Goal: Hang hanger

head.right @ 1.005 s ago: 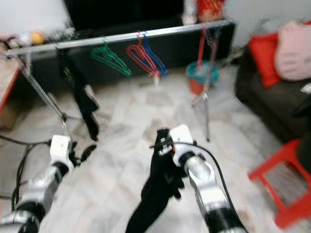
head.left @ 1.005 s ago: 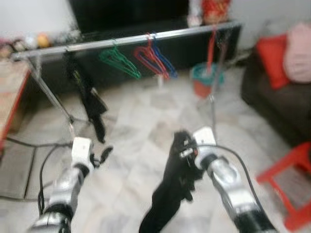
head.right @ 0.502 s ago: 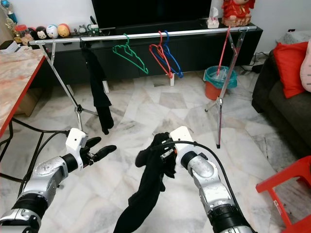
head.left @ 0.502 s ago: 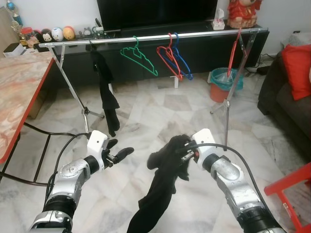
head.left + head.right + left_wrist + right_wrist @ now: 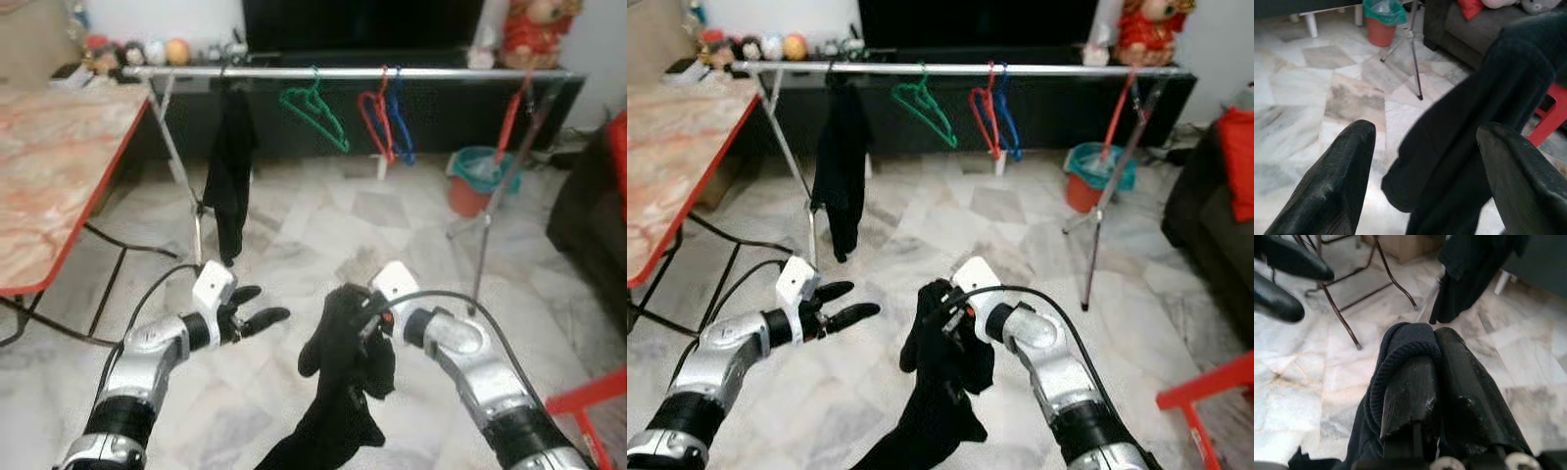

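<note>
a pale marble-tiled floor (image 5: 294, 235) runs back to a low black tv cabinet (image 5: 441, 108), with a silver clothes rail (image 5: 343, 72) standing across in front of it. on the rail hang a dark garment (image 5: 231, 166), a green wire hanger (image 5: 313, 110), a red hanger (image 5: 375, 119) and a blue hanger (image 5: 400, 117), all thin and triangular. a teal-lined orange bin (image 5: 484, 180) sits behind the rail's right leg, and a desk (image 5: 59, 176) with a mottled pinkish top and red edge fills the left side. the right arm is bent inward at mid-height, its right gripper (image 5: 946, 315) clamped on a fold of soft, ribbed-looking black cloth (image 5: 936, 392) that drapes limp toward the floor; whether a hanger is inside the cloth cannot be told. the left arm reaches forward and inward, the left gripper (image 5: 844, 302) with fingers spread apart, holding nothing, just beside the cloth but not touching it. the held cloth is well short of the rail.
</note>
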Controlling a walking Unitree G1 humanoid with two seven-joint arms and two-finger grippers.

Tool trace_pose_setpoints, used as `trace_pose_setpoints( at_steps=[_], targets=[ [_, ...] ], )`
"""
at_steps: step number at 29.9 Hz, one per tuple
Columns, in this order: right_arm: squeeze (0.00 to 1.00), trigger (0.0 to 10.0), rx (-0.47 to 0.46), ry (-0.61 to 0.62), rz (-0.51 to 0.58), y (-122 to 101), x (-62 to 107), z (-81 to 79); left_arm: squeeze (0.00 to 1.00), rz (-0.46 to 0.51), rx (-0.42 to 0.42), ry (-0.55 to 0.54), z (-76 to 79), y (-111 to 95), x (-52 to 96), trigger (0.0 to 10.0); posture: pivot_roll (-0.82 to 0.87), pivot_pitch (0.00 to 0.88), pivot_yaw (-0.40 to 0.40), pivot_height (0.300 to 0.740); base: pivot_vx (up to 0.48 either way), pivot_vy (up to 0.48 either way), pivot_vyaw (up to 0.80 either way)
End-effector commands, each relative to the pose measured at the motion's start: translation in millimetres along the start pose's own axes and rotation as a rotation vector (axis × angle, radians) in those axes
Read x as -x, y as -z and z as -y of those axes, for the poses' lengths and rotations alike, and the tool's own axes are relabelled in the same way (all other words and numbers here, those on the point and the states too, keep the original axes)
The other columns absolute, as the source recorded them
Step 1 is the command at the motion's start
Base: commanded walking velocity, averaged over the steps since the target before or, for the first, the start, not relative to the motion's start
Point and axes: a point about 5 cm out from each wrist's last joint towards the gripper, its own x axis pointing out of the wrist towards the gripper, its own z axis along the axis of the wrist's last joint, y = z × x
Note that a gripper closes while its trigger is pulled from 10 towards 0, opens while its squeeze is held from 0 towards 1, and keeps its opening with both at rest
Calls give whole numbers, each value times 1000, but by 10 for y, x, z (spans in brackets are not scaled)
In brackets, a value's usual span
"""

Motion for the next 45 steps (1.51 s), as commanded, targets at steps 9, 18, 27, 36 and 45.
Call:
trace_pose_setpoints(
  at_steps=[9,18,27,36,45],
  targets=[
    [0,10000,-22,-18,57,-123,7,34,0,-4,-10,0,25,-54,28,10000,-84,0,39,740,0,0,103],
    [0,10000,39,-191,40,-138,47,-86,0,-2,-26,74,111,-131,-15,10000,-85,0,38,740,0,0,0],
    [0,10000,86,-276,49,-222,53,-126,1000,-70,-43,200,188,-119,19,10000,-79,0,32,740,0,0,0],
    [0,10000,126,-385,53,-280,78,-214,1000,-28,-3,287,269,-233,-1,10000,-80,0,29,740,0,0,0],
    [0,10000,142,-433,62,-312,110,-260,1000,-32,26,401,338,-300,12,10000,-80,0,31,740,0,0,0]
  ],
)
